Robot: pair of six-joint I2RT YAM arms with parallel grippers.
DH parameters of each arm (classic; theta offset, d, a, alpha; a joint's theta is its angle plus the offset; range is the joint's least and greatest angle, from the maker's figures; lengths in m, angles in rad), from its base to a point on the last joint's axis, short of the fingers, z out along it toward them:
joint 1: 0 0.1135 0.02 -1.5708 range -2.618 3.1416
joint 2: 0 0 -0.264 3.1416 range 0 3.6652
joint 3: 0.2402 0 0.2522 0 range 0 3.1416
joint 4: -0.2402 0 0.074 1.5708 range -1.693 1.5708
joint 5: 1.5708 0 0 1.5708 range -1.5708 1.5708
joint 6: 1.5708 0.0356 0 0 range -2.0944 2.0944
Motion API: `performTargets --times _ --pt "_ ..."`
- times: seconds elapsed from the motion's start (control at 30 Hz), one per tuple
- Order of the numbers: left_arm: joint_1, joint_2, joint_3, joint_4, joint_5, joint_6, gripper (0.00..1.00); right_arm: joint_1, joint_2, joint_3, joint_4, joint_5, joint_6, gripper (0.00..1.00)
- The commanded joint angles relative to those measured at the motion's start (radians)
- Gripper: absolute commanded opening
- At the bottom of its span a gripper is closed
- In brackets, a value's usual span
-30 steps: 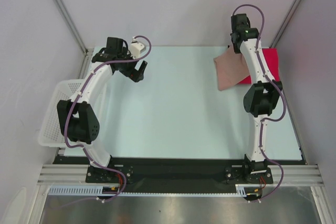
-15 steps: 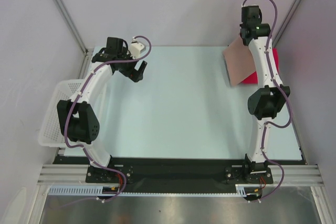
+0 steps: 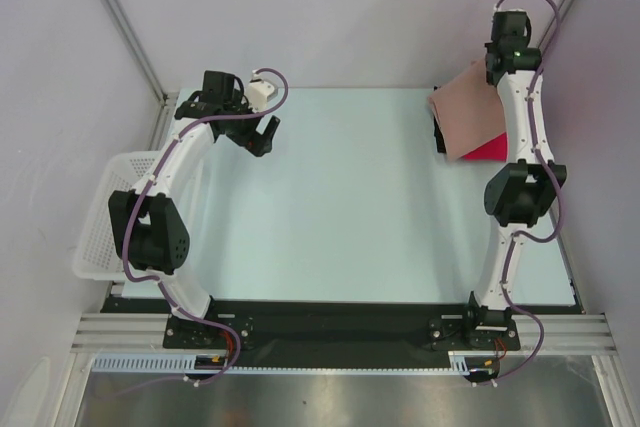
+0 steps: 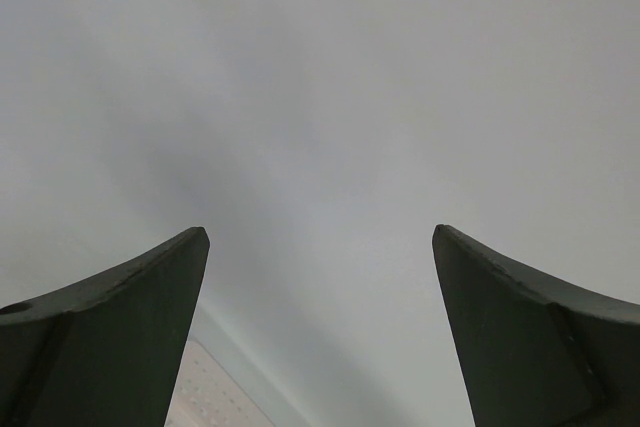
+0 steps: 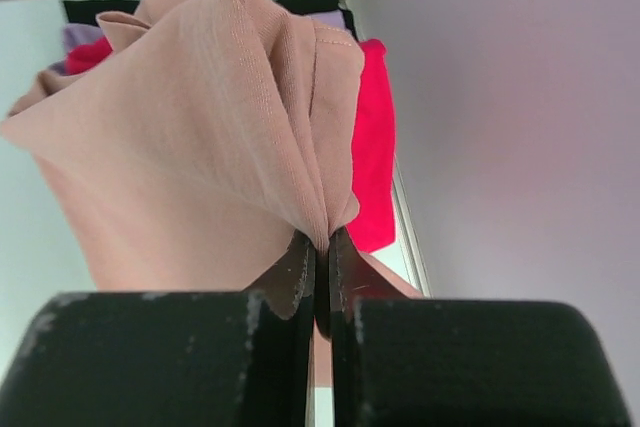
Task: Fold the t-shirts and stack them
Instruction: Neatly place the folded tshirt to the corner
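My right gripper point(image 5: 322, 245) is shut on a bunched fold of the dusty-pink t-shirt point(image 5: 200, 137) and holds it up over the back right corner. In the top view the pink shirt point(image 3: 470, 119) hangs over the folded red shirt point(image 3: 492, 148), with a black one point(image 3: 439, 134) showing at its left edge. The red shirt point(image 5: 372, 137) and black cloth point(image 5: 100, 9) also show in the right wrist view. My left gripper point(image 3: 266, 134) is open and empty, raised at the back left; its wrist view shows the pale table top between its fingertips point(image 4: 180, 267).
A white lattice basket point(image 3: 105, 209) stands off the table's left edge. The pale table point(image 3: 340, 207) has metal frame posts point(image 3: 120, 22) at its back corners and a wall close on the right.
My right gripper has carried the pink shirt to the right and farther back, from beside the red shirt to over it. The left arm has not moved.
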State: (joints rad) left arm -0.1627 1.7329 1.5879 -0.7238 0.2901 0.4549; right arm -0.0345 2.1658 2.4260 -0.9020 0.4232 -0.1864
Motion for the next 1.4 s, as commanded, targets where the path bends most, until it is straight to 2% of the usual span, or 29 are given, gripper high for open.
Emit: performTargets --times 0.0,0.37,0.4,0.43,0.53,0.57,0.63,0.83,0.87,1.03,1.07,1.1,1.13,1.17,1.23,1.37 --pt "0.008 -0.010 0.029 -0.005 -0.011 0.019 1.00 -0.044 0.018 -0.008 0.103 -0.018 0.028 0.00" --pt "0.008 0.001 0.034 -0.009 -0.031 0.024 1.00 -0.165 0.126 -0.082 0.178 -0.064 0.182 0.00" --pt "0.008 0.002 0.034 -0.009 -0.031 0.025 1.00 -0.174 0.132 -0.087 0.172 -0.054 0.221 0.03" --pt "0.008 0.002 0.034 -0.012 -0.031 0.025 1.00 -0.183 0.140 -0.085 0.167 -0.038 0.232 0.11" --pt "0.008 0.001 0.030 -0.015 -0.026 0.031 1.00 -0.225 0.166 -0.076 0.121 0.006 0.293 0.53" --pt "0.008 0.001 0.029 -0.016 -0.026 0.031 1.00 -0.235 0.164 -0.077 0.117 0.021 0.306 0.72" --pt "0.008 -0.001 0.027 -0.019 -0.026 0.036 1.00 -0.249 0.154 -0.082 0.109 0.026 0.315 0.84" --pt "0.008 -0.007 0.027 -0.029 -0.045 0.056 1.00 -0.202 -0.001 -0.188 0.170 -0.024 0.305 0.92" --pt "0.008 -0.016 0.023 -0.034 -0.054 0.062 1.00 -0.188 -0.032 -0.218 0.189 -0.038 0.294 1.00" --pt "0.008 -0.076 -0.017 -0.045 -0.057 0.105 1.00 -0.113 -0.240 -0.539 0.323 -0.129 0.327 1.00" --pt "0.008 -0.088 -0.032 -0.055 -0.055 0.111 1.00 -0.095 -0.324 -0.597 0.354 -0.171 0.343 1.00" --pt "0.009 -0.111 -0.042 -0.061 -0.057 0.122 1.00 -0.082 -0.366 -0.725 0.421 -0.193 0.367 1.00" --pt "0.009 -0.125 -0.054 -0.065 -0.060 0.126 1.00 -0.073 -0.406 -0.786 0.458 -0.231 0.380 1.00" --pt "0.009 -0.140 -0.086 -0.069 -0.062 0.128 1.00 -0.065 -0.490 -0.844 0.495 -0.245 0.392 1.00" --pt "0.012 -0.197 -0.133 -0.065 -0.069 0.136 1.00 -0.038 -0.570 -1.014 0.589 -0.283 0.424 1.00" --pt "0.026 -0.303 -0.308 -0.028 -0.069 0.127 1.00 -0.004 -0.733 -1.244 0.689 -0.336 0.467 1.00"
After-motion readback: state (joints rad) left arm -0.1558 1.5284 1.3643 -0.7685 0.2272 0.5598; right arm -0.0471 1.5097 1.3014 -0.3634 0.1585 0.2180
